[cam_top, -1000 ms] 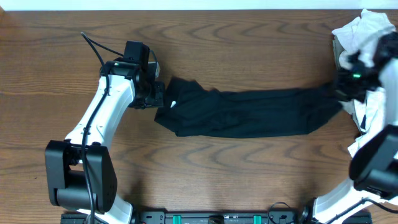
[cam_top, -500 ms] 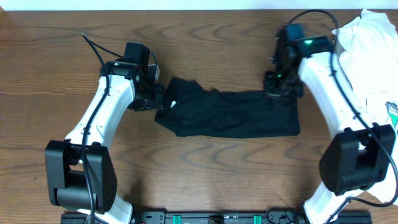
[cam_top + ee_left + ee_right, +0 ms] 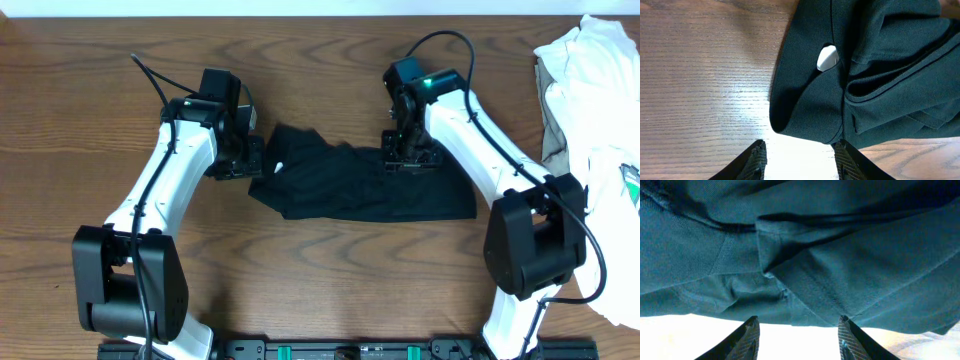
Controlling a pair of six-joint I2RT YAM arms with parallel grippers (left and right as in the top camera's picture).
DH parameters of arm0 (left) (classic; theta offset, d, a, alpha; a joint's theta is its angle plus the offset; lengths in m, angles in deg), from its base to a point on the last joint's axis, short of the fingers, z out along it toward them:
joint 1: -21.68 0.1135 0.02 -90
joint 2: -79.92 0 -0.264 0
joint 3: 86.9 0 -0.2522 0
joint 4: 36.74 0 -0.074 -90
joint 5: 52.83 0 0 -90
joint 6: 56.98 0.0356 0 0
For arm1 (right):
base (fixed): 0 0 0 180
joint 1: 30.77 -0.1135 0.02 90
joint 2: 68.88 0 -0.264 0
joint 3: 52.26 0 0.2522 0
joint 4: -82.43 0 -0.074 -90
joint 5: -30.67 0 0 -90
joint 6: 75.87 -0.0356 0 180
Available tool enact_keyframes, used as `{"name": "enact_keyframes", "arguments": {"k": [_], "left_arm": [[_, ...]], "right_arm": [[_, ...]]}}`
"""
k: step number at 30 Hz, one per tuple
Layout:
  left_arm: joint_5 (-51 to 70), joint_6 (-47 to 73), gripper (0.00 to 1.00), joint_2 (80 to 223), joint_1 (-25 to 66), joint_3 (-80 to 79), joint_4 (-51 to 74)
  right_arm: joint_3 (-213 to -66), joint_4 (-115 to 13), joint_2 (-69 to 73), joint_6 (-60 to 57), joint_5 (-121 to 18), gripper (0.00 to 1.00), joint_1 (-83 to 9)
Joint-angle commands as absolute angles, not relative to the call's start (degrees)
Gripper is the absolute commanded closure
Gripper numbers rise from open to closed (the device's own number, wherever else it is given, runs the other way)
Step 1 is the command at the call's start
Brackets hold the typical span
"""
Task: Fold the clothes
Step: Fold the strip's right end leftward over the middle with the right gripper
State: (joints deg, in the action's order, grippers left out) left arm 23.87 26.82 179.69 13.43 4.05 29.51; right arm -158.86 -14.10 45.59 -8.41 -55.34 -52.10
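The black T-shirt [image 3: 350, 190] lies bunched in a long band across the middle of the table. Its right part is doubled over to the left. My left gripper [image 3: 252, 158] stands at the shirt's left end, open, with nothing between its fingers. In the left wrist view the gripper [image 3: 800, 145] is just short of the shirt's folded hem [image 3: 805, 120], and a small white tag [image 3: 827, 57] shows. My right gripper [image 3: 405, 160] hovers at the shirt's upper edge, right of centre. In the right wrist view it [image 3: 798, 320] is open, and the dark fabric [image 3: 840, 265] lies just past its tips.
A heap of white garments [image 3: 590, 60] sits at the table's far right edge, with one printed piece [image 3: 630, 180] lower down. Bare wood [image 3: 320, 60] shows behind the shirt. The arm bases stand along the front edge.
My right arm has swept left from the table's right edge, carrying the shirt's right end over onto itself. Its jaws have gone from shut to open. The left arm has stayed put.
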Motion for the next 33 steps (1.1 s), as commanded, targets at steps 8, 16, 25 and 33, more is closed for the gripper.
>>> {"name": "enact_keyframes", "arguments": {"k": [8, 16, 25, 33], "left_arm": [[24.31, 26.69, 0.53, 179.89, 13.63, 4.09, 29.73], [24.31, 26.69, 0.53, 179.89, 13.63, 4.09, 29.71], [24.33, 26.69, 0.53, 179.89, 13.63, 4.09, 29.71], [24.33, 26.69, 0.53, 179.89, 13.63, 4.09, 29.68]], "right_arm": [[-158.77, -10.18, 45.46, -7.30, -56.28, 0.53, -46.02], [-157.53, -6.14, 45.46, -5.31, -56.10, 0.53, -45.49], [-150.79, -8.89, 45.46, -7.91, -58.09, 0.60, -45.82], [-146.42, -16.06, 45.46, -5.31, -58.86, 0.60, -45.98]]}}
